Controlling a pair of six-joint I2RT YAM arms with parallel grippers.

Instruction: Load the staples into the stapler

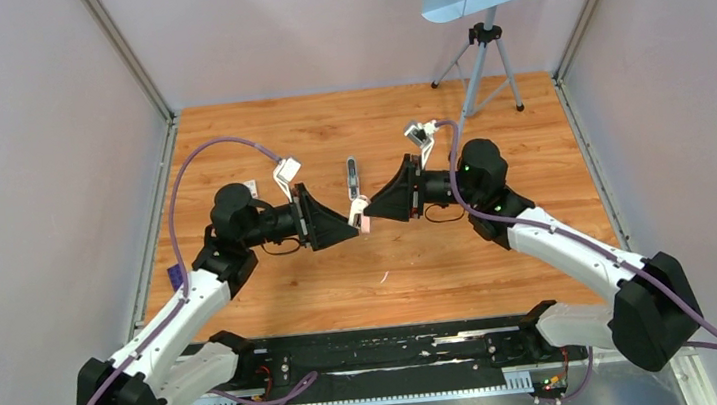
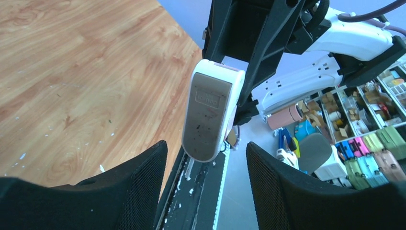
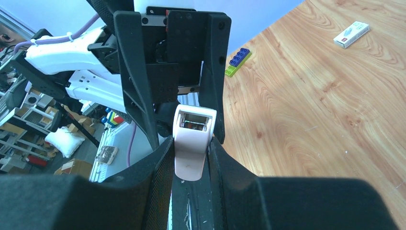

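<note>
My right pincer (image 1: 371, 211) is clamped on the stapler (image 3: 192, 151) and holds it clear of the worktop (image 1: 421, 256), midway between the two arms. What my next input turns on is how the stapler lies to the left pincer (image 2: 206, 144). It is dead ahead of that pincer, its long axis running far-to-near across the line that joins the two pincers, with its broad labelled face turned toward the left wrist camera. The left fingers (image 2: 139, 184) stand wide, one on either side of the stapler's near end, with a gap on both sides and touching nothing (whether that end sits between the tips or just past them I can't settle from this angle). The far end is open, with metal showing inside, and faces the right wrist camera. I judge the left arm must take the free part, closing across the short width rather than along the length. A slim dark-grey piece (image 1: 352, 175) lies on the worktop just beyond both pincers. I can't tell whether it is the staples, and I see no strip elsewhere.
</note>
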